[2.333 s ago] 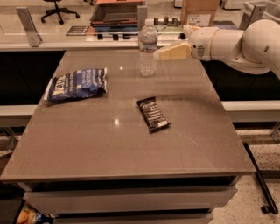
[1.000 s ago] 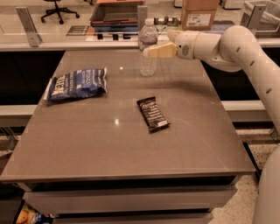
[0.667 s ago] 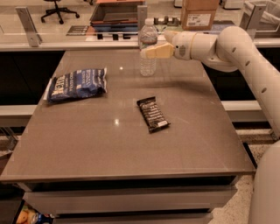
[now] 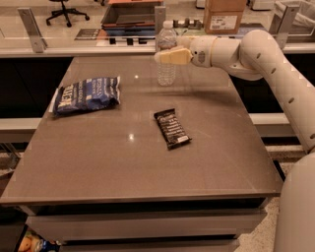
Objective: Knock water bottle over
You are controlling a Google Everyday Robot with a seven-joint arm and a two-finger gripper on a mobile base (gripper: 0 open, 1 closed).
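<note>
The water bottle (image 4: 166,75) is clear ribbed plastic with a white cap. It stands upright at the far middle of the brown table (image 4: 147,167). My gripper (image 4: 166,56) has a cream-coloured tip on a white arm that reaches in from the right. It sits at the bottle's mid height and overlaps its label band, against or just in front of it. A dark snack bar (image 4: 172,128) lies flat near the table's centre, in front of the bottle.
A blue chip bag (image 4: 87,94) lies on the table's left side. Behind the table runs a counter with a cardboard box (image 4: 224,15) and a dark tray (image 4: 130,17). My white arm (image 4: 275,64) spans the right side.
My gripper has moved left from beside the bottle until it overlaps the bottle's middle. The bottle still stands upright in about the same spot. The snack bar and chip bag have not moved.
</note>
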